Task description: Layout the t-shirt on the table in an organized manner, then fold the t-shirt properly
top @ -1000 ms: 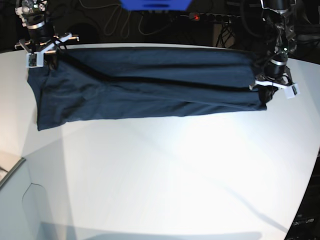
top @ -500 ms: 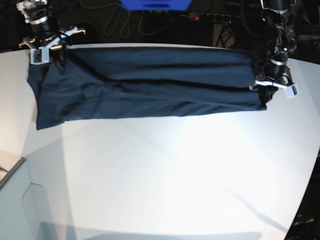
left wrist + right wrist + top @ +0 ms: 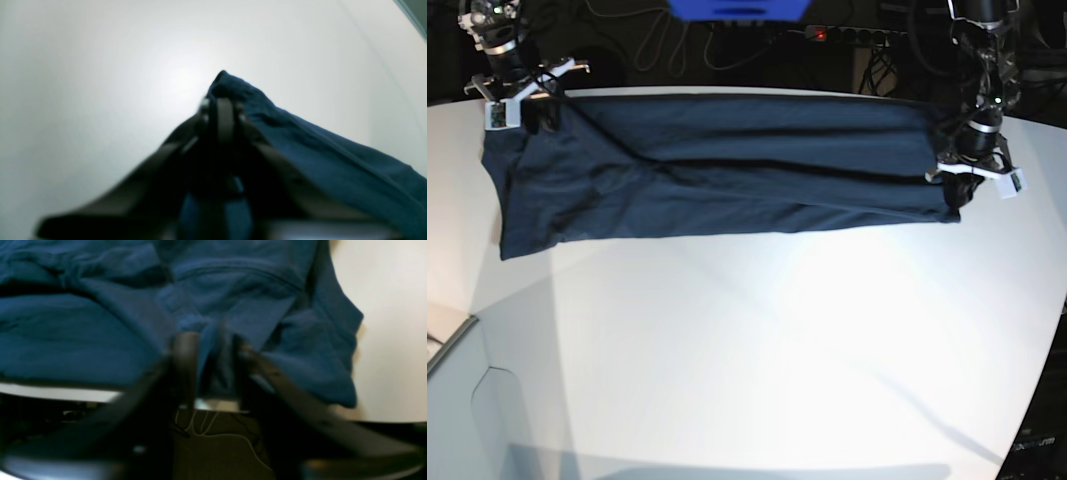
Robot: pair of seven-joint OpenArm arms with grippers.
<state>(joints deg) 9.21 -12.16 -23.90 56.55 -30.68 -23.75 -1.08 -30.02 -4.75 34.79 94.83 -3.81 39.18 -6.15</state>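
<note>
Both grippers sat at the ends of the t-shirt (image 3: 717, 165), stretched along the far side of the table (image 3: 767, 340). Right gripper (image 3: 206, 350) stood parted around a bunched fold; whether the left gripper (image 3: 222, 116) pinched cloth was unclear.

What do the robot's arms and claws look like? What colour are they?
Both arms are black and knobbly, with dark cables running along them. The right gripper and the left gripper each have white, wing-like brackets beside dark fingers. Close up, the fingers look like slim black bars with rounded ends. No writing or stickers can be made out on them.
</note>
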